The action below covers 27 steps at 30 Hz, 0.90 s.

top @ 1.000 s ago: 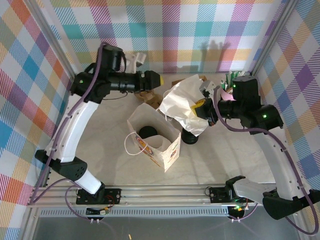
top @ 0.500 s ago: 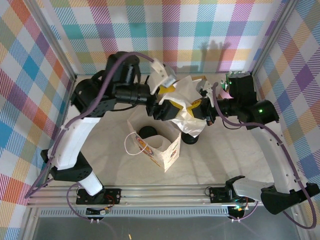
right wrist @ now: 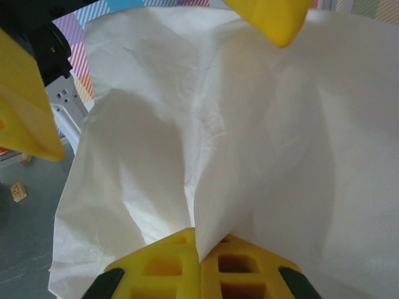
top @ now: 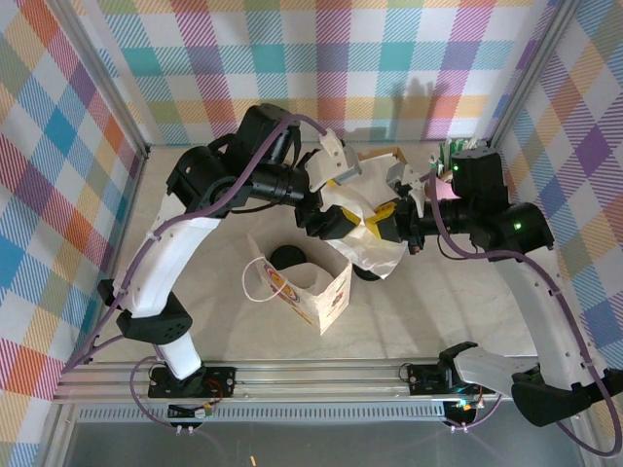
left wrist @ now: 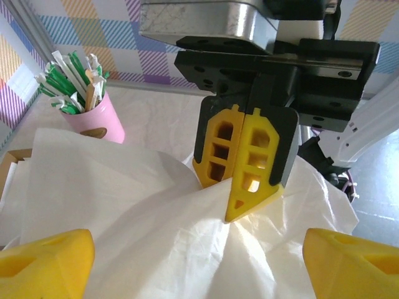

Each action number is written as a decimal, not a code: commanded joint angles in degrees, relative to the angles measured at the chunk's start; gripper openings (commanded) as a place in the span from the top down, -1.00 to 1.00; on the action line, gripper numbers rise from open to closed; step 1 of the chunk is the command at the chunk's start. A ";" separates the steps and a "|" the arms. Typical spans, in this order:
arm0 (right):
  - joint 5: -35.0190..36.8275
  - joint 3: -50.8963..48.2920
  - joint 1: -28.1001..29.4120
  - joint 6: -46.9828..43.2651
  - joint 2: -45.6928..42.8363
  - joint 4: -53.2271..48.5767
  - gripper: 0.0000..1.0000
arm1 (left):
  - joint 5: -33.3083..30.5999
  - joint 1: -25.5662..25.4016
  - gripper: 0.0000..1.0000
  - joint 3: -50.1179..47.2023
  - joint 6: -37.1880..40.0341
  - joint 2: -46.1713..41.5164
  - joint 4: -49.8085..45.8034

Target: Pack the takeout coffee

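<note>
Two arms meet over a crumpled sheet of white paper (top: 375,248) at mid-table (top: 438,302). The takeout coffee (top: 285,257) stands just in front of them, inside an open-topped printed paper bag (top: 326,290) with a loop handle. From above, the coffee shows as a round black lid, while the bag's walls hide the cup body.

The right gripper (top: 391,227) is clenched on the paper. The left wrist camera sees this head-on: the yellow fingers (left wrist: 249,156) are pressed together and the sheet is pinched at their tip. The right wrist camera shows the same fingers (right wrist: 199,265) closed on a fold, with paper spreading away above them.

The left gripper (left wrist: 196,240) is released. Its yellow fingers stand wide apart at that frame's lower corners, with the paper between them, and whether they touch it cannot be told.

The left wrist view also gives a pink cup (left wrist: 96,121) full of green and white sticks at the back of the table. The overhead view alone shows the bag and the coffee.
</note>
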 commanded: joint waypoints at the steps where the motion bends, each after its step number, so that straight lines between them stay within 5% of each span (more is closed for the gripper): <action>1: -0.21 -1.37 0.99 -2.87 -0.79 -1.82 1.00 | -0.24 -0.37 -0.72 2.51 2.69 -0.31 -1.95; 27: 9.91 -0.91 7.65 -7.61 -4.56 -7.09 1.00 | 2.16 -1.58 -0.63 -4.51 8.62 -1.35 -10.18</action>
